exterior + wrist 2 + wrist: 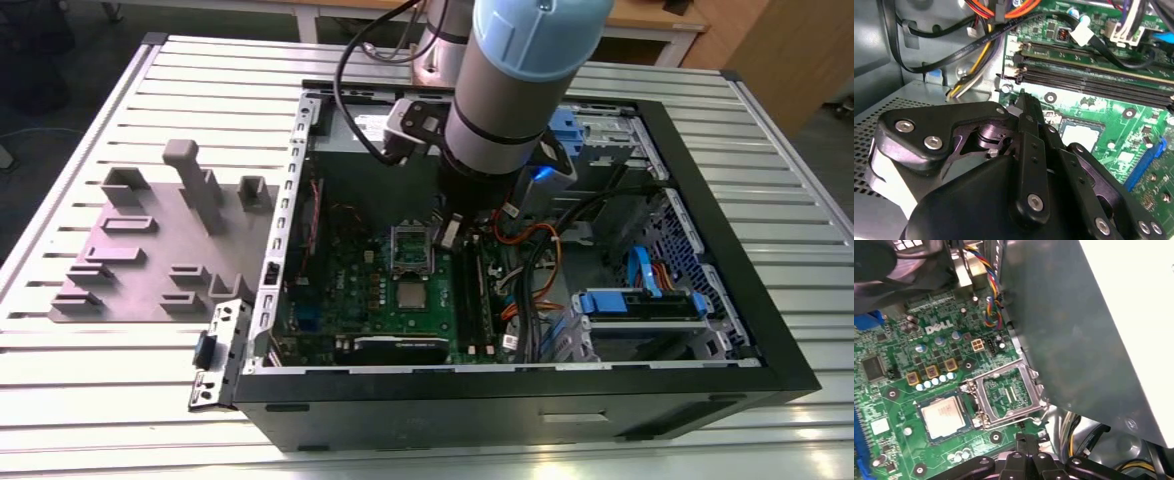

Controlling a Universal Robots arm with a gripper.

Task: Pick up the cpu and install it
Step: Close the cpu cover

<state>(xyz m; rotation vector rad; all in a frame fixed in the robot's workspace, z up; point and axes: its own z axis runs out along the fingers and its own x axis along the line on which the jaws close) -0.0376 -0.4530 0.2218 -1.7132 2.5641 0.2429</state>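
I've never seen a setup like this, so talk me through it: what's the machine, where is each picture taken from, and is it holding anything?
It is a robot arm reaching into an open computer case on a slatted table. The exterior view looks on from outside; both wrist views ride on the arm. Its gripper hangs above the green motherboard, jaws closed on nothing. The cpu, a small silver square, lies on the board beside the opened socket frame.

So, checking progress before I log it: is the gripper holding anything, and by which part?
Nothing. The gripper is shut and empty; the cpu lies flat on the motherboard beside the open socket frame.
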